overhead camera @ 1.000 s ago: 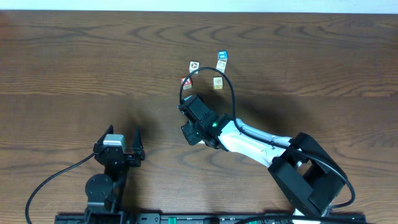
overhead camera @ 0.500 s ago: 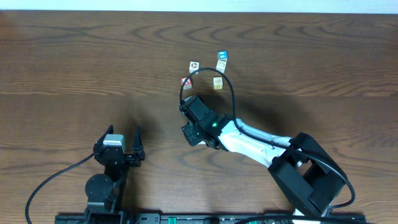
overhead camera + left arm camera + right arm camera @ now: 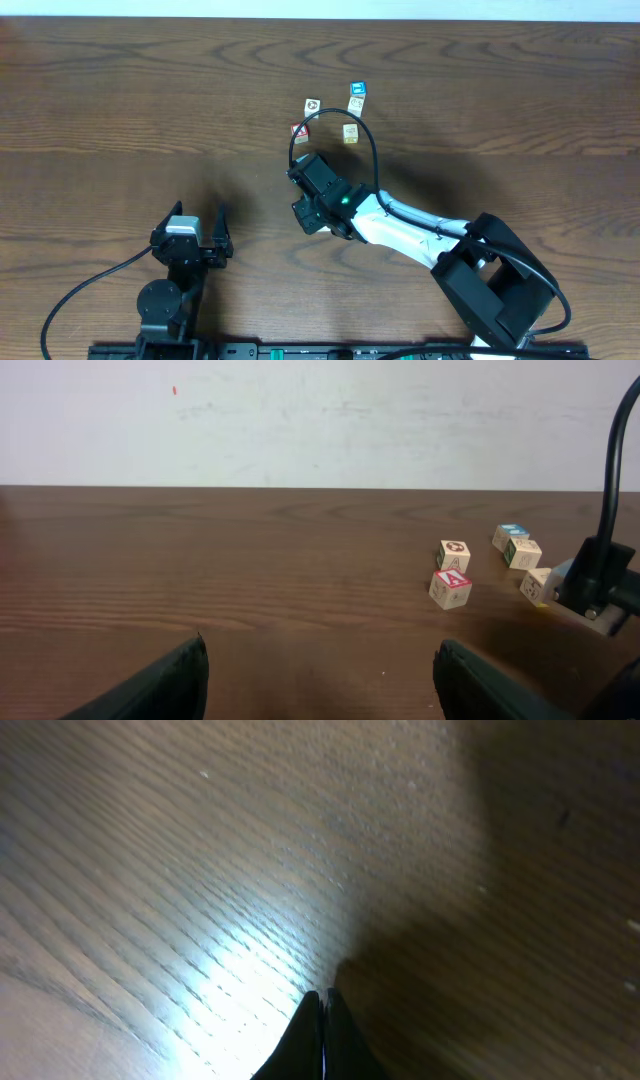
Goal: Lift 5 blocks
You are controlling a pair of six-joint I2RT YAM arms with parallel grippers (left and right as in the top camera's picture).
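Observation:
Small wooden blocks lie in a loose cluster on the brown table. A cream block (image 3: 313,105) (image 3: 454,550) is at the cluster's left. A green-marked one (image 3: 355,104) (image 3: 523,552) and a yellowish one (image 3: 350,132) (image 3: 537,586) lie to its right. My right gripper (image 3: 300,172) (image 3: 323,992) is shut on nothing, its tips low over bare wood just short of the cluster. No block shows in the right wrist view. My left gripper (image 3: 200,212) (image 3: 322,643) stands open and empty at the near left, far from the blocks.
A red "A" cube (image 3: 299,130) (image 3: 450,588) lies nearest my right gripper. A blue-topped cube (image 3: 357,90) (image 3: 511,535) sits at the far side of the cluster. The right arm's black cable (image 3: 372,150) arches over the blocks. A white wall (image 3: 320,420) backs the table.

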